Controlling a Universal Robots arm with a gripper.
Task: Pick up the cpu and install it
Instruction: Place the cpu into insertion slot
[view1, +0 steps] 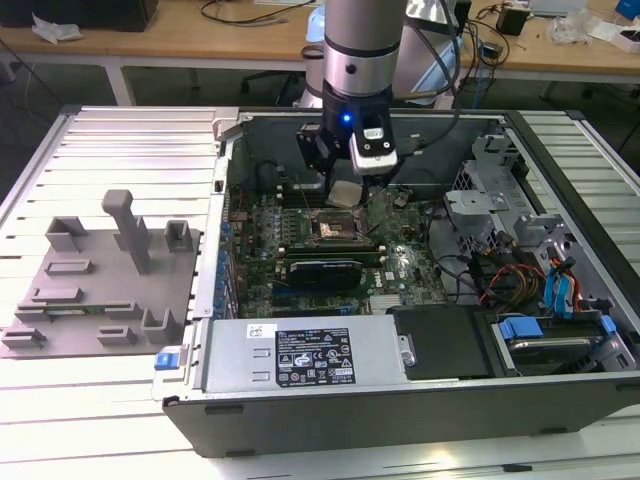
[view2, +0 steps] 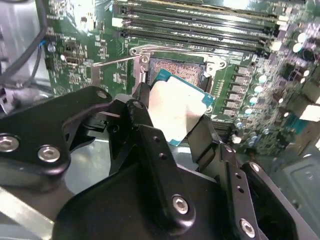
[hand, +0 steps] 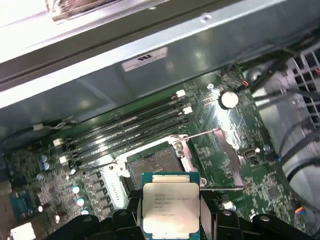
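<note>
The fingers (view2: 152, 145) are closed in narrow on the cpu (view2: 177, 112), one on each side, pinching its edges. The silver top faces up. The cpu is up in the air inside the open pc case (view1: 420, 400), not set down yet.

The socket (hand: 150, 167) lies below it & a bit off to one side. In the first wrist view the cpu (hand: 171, 207) just covers one edge of the socket, w/ the dark pin square bare & the frame open. In the exterior view the cpu (view1: 345, 193) hangs just above the socket (view1: 333, 228) on the green board (view1: 400, 265).

The cpu looks flat. Its edges may be a bit turned vs the socket frame, but that's hard to tell. So the gap that counts looks small.
</note>
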